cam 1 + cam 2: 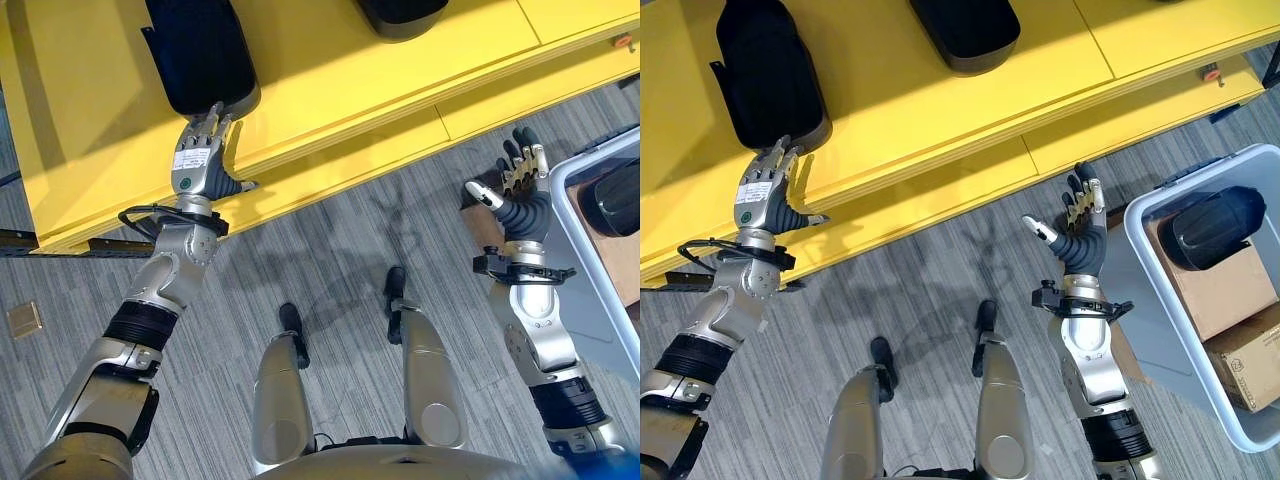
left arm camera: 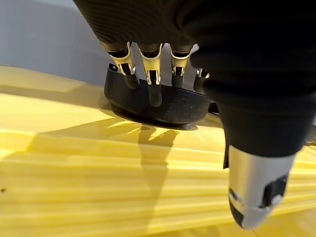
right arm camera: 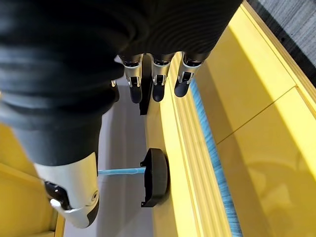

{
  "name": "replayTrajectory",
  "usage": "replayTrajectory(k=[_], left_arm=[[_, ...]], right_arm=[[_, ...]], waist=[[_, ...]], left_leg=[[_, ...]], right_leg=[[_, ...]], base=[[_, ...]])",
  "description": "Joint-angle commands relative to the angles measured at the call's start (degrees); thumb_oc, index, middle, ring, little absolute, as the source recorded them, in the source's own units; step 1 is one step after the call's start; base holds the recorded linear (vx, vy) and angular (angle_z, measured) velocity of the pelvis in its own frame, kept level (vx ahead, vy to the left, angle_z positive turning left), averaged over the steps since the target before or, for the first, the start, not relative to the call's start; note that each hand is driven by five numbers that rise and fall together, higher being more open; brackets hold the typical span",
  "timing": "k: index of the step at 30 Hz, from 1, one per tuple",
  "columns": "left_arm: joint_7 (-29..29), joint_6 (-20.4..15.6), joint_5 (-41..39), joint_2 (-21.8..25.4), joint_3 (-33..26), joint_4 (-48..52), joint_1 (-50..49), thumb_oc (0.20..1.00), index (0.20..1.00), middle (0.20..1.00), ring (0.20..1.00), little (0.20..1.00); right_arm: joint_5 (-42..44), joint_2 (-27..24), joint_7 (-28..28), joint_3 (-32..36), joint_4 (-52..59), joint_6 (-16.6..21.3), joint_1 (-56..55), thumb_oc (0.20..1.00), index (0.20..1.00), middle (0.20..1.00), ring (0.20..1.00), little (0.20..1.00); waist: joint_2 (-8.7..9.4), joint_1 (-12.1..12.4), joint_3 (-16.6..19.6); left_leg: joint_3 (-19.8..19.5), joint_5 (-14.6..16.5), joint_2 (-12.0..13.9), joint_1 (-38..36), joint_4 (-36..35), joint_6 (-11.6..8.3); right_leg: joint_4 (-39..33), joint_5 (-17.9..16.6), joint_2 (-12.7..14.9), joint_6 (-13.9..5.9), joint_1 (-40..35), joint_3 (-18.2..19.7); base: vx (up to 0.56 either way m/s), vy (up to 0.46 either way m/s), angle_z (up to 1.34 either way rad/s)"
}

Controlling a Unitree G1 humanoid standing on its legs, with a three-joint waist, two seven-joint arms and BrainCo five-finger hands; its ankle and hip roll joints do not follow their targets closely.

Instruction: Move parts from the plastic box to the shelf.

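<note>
Grey striped carpet [image 1: 930, 290] runs below a yellow shelf [image 1: 940, 130] crossing the top. At ten o'clock, the left hand [image 1: 765, 195] reaches to the shelf edge, fingers straight and loose, tips at the near end of a black part [image 1: 765, 70] lying there. A second black part [image 1: 965, 30] lies at twelve. At three, the right hand [image 1: 1080, 225] hangs open and empty beside the plastic box [image 1: 1140, 250], which holds another black part [image 1: 1215, 225] on cardboard cartons [image 1: 1220, 290].

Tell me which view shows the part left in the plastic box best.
The right eye view: the black part lies whole in the plastic box, on cardboard boxes. The left eye view shows just its end at the picture's edge.
</note>
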State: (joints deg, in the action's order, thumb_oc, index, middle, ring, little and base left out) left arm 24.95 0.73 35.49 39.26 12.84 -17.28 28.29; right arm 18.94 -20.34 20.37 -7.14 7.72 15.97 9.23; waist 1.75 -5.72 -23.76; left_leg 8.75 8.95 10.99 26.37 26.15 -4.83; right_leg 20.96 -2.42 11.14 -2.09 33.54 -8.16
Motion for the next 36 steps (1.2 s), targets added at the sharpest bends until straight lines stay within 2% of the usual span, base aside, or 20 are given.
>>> replayTrajectory(k=[1, 12, 14, 16, 18, 19, 20, 22, 26, 27, 29, 30, 32, 33, 35, 36], left_arm=[[0.77, -0.58, 0.05, 3.54, -0.59, 0.32, 1.95, 1.0, 1.0, 1.0, 1.0, 1.0], [0.28, -0.56, -0.08, 3.26, 0.93, -2.1, 3.2, 1.0, 1.0, 1.0, 1.0, 1.0], [0.39, -0.46, -0.24, 3.06, 1.41, -3.03, 3.68, 1.0, 1.0, 1.0, 1.0, 1.0], [0.68, -0.27, -0.25, 2.96, 1.63, -3.65, 4.12, 1.0, 1.0, 1.0, 1.0, 1.0], [1.16, 0.1, 0.03, 2.78, 1.5, -3.75, 4.52, 1.0, 1.0, 1.0, 1.0, 1.0], [1.1, 0.1, 0.13, 2.81, 1.44, -3.54, 4.59, 1.0, 1.0, 1.0, 1.0, 1.0], [1.07, 0.18, 0.24, 2.84, 1.4, -3.56, 4.63, 1.0, 1.0, 1.0, 1.0, 1.0], [1.11, 0.27, 0.09, 2.9, 1.32, -3.77, 4.98, 1.0, 1.0, 1.0, 1.0, 1.0], [1.21, 0.52, -0.28, 3.31, 1.33, -4.82, 6.2, 1.0, 1.0, 1.0, 1.0, 1.0], [1.15, 0.49, -0.32, 3.31, 1.41, -4.74, 6.41, 1.0, 1.0, 1.0, 1.0, 1.0], [1.31, 0.5, -0.3, 3.33, 1.49, -4.77, 6.67, 1.0, 1.0, 1.0, 1.0, 1.0], [1.31, 0.46, -0.38, 3.33, 1.49, -4.79, 6.71, 1.0, 1.0, 1.0, 1.0, 1.0], [1.46, 0.16, -0.3, 3.32, 1.42, -4.08, 6.59, 1.0, 1.0, 1.0, 1.0, 1.0], [1.61, 0.12, -0.06, 3.39, 1.37, -3.64, 6.43, 1.0, 1.0, 1.0, 1.0, 1.0], [1.57, 0.05, 0.05, 3.29, 1.05, -2.72, 5.94, 1.0, 1.0, 1.0, 1.0, 1.0], [1.53, 0.08, 0.08, 3.3, 0.95, -2.57, 5.81, 1.0, 1.0, 1.0, 1.0, 1.0]], right_arm=[[0.87, -0.02, -0.73, 2.71, 6.73, 2.17, -2.66, 1.0, 1.0, 1.0, 1.0, 1.0], [0.73, -0.05, -0.86, 2.63, 6.84, 2.29, -2.57, 1.0, 1.0, 1.0, 1.0, 1.0], [0.75, -0.1, -0.84, 2.3, 6.77, 2.28, -2.6, 1.0, 1.0, 1.0, 1.0, 1.0], [0.71, -0.19, -0.8, 2.15, 6.86, 2.3, -2.65, 1.0, 1.0, 1.0, 1.0, 1.0], [0.63, -0.34, -0.73, 2.13, 6.69, 2.36, -2.78, 1.0, 1.0, 1.0, 1.0, 1.0], [0.61, -0.39, -0.7, 2.3, 6.82, 2.36, -2.89, 1.0, 1.0, 1.0, 1.0, 1.0], [0.61, -0.39, -0.75, 2.32, 6.82, 2.23, -3.03, 1.0, 1.0, 1.0, 1.0, 1.0], [0.66, -0.46, -0.81, 2.31, 6.71, 2.2, -3.24, 1.0, 1.0, 1.0, 1.0, 1.0], [0.74, -0.71, -1.05, 2.56, 6.85, 2.07, -3.66, 1.0, 1.0, 1.0, 1.0, 1.0], [0.81, -0.73, -1.12, 2.52, 6.79, 2.06, -3.72, 1.0, 1.0, 1.0, 1.0, 1.0], [0.68, -0.85, -1.06, 2.61, 6.85, 2.1, -3.84, 1.0, 1.0, 1.0, 1.0, 1.0], [0.63, -0.91, -1.06, 2.69, 6.85, 2.06, -3.88, 1.0, 1.0, 1.0, 1.0, 1.0], [0.52, -0.99, -0.98, 2.94, 7.13, 2.17, -3.98, 1.0, 1.0, 1.0, 1.0, 1.0], [0.57, -0.96, -0.99, 3.07, 7.17, 2.22, -4.04, 1.0, 1.0, 1.0, 1.0, 1.0], [0.53, -0.87, -0.9, 3.18, 7.22, 2.2, -4.09, 1.0, 1.0, 1.0, 1.0, 1.0], [0.52, -0.89, -0.89, 3.16, 7.26, 2.21, -4.12, 1.0, 1.0, 1.0, 1.0, 1.0]], waist=[[0.04, -0.67, 3.67], [0.32, -0.76, 3.24], [0.36, -0.83, 3.4], [0.39, -0.88, 3.14], [0.47, -0.92, 3.5], [0.53, -0.94, 3.18], [0.46, -0.98, 3.54], [0.52, -1.04, 3.64], [0.66, -1.2, 3.51], [0.61, -1.23, 3.85], [0.66, -1.26, 3.59], [0.62, -1.3, 3.9], [0.64, -1.32, 3.64], [0.59, -1.3, 3.93], [0.59, -1.22, 3.93], [0.64, -1.23, 3.64]], left_leg=[[-3.13, -9.36, 0.45, 4.04, -4.58, -0.67], [-3.13, -9.19, 0.39, 4.72, -3.95, -0.5], [-3.48, -7.8, 0.38, 4.27, -3.58, -0.86], [-3.12, -8.93, 0.37, 4.98, -3.49, -0.43], [-3.32, -7.56, 0.35, 4.59, -3.24, -0.77], [-2.99, -8.72, 0.38, 5.23, -3.12, -0.33], [-3.25, -7.45, 0.36, 4.78, -3.08, -0.74], [-3.14, -7.39, 0.3, 4.78, -3.04, -0.71], [-2.74, -8.55, 0.31, 5.43, -2.95, -0.34], [-3.04, -7.32, 0.29, 4.89, -2.92, -0.74], [-2.71, -8.54, 0.28, 5.54, -2.92, -0.34], [-2.98, -7.33, 0.3, 5.01, -2.89, -0.76], [-2.63, -8.54, 0.37, 5.54, -2.89, -0.37], [-2.92, -7.32, 0.35, 4.99, -2.87, -0.75], [-2.83, -7.32, 0.36, 4.98, -2.86, -0.73], [-2.52, -8.51, 0.37, 5.53, -2.85, -0.32]], right_leg=[[5.54, 6.78, 2.76, -3.62, -4.36, 1.68], [5.75, 6.65, 2.69, -3.66, -3.95, 1.96], [6.14, 7.79, 2.71, -4.02, -4.3, 2.31], [6.14, 6.75, 2.8, -3.65, -3.66, 2.18], [6.31, 7.72, 2.68, -3.98, -3.99, 2.63], [6.29, 6.66, 2.78, -3.61, -3.42, 2.36], [6.51, 7.68, 2.72, -3.99, -3.77, 2.58], [6.49, 7.61, 2.72, -3.98, -3.68, 2.69], [6.34, 6.42, 2.78, -3.68, -2.84, 2.65], [6.5, 7.46, 2.7, -4.06, -3.27, 2.88], [6.34, 6.41, 2.78, -3.71, -2.7, 2.73], [6.48, 7.52, 2.7, -4.08, -3.2, 2.98], [6.31, 6.48, 2.74, -3.7, -2.7, 2.87], [6.56, 7.55, 2.61, -4.05, -3.14, 3.16], [6.63, 7.57, 2.58, -4.04, -3.1, 3.19], [6.48, 6.52, 2.66, -3.69, -2.63, 2.98]], base=[[0.0, 0.0, 0.0], [0.01, 0.003, -0.02], [0.04, 0.004, 0.0], [-0.04, 0.021, -0.02], [0.04, 0.023, -0.07], [0.0, 0.0, 0.0], [0.0, 0.021, -0.09], [0.04, 0.015, -0.06], [-0.04, 0.026, 0.01], [0.0, 0.0, 0.0], [0.0, 0.0, 0.0], [0.0, 0.0, 0.0], [0.01, 0.009, -0.05], [0.09, 0.002, -0.06], [0.0, 0.004, -0.01], [0.0, 0.0, 0.0]])
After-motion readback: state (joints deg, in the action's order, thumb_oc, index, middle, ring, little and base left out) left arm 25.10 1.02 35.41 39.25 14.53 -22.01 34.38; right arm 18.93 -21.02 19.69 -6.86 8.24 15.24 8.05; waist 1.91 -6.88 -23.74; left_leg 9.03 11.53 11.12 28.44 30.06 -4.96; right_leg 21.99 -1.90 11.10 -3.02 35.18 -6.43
